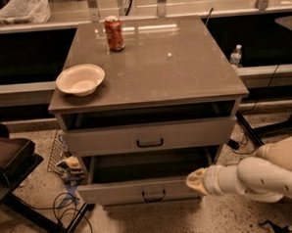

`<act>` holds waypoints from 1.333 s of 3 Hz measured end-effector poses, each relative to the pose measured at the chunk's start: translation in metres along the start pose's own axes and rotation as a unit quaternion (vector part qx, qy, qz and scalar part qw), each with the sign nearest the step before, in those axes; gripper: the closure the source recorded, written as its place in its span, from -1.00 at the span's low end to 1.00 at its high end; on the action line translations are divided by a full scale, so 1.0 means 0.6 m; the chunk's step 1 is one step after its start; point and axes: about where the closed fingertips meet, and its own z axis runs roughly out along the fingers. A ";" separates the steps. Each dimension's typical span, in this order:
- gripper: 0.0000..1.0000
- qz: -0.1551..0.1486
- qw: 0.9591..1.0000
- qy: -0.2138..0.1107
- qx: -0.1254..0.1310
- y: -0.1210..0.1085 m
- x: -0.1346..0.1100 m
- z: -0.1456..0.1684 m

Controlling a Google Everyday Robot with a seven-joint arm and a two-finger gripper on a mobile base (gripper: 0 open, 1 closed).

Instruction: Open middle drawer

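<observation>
Two grey drawer fronts show on the grey cabinet (197, 71). The upper, taller one (196, 134) with the bigger black handle is pulled out slightly. Below it the middle drawer (115, 192), with a small black bar handle (154, 195), stands pulled out further, its dark inside showing. No third front is in view. My gripper (193, 180), cream-coloured on a white arm (257, 179), comes in from the right and sits at the middle drawer's right front corner, right of the handle.
A white bowl (80, 79) and a red soda can (114, 34) stand on the cabinet top. A water bottle (235, 55) is behind on the right. A dark chair (8, 157) is on the left, with cables and clutter (65, 167) on the floor beside it.
</observation>
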 end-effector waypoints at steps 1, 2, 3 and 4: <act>1.00 -0.022 1.000 0.003 0.014 -0.068 -0.016 0.007; 1.00 -0.036 0.999 0.005 0.017 -0.124 -0.027 0.037; 1.00 -0.040 0.999 0.012 0.001 -0.153 -0.022 0.094; 1.00 -0.025 0.999 0.011 -0.028 -0.151 0.005 0.159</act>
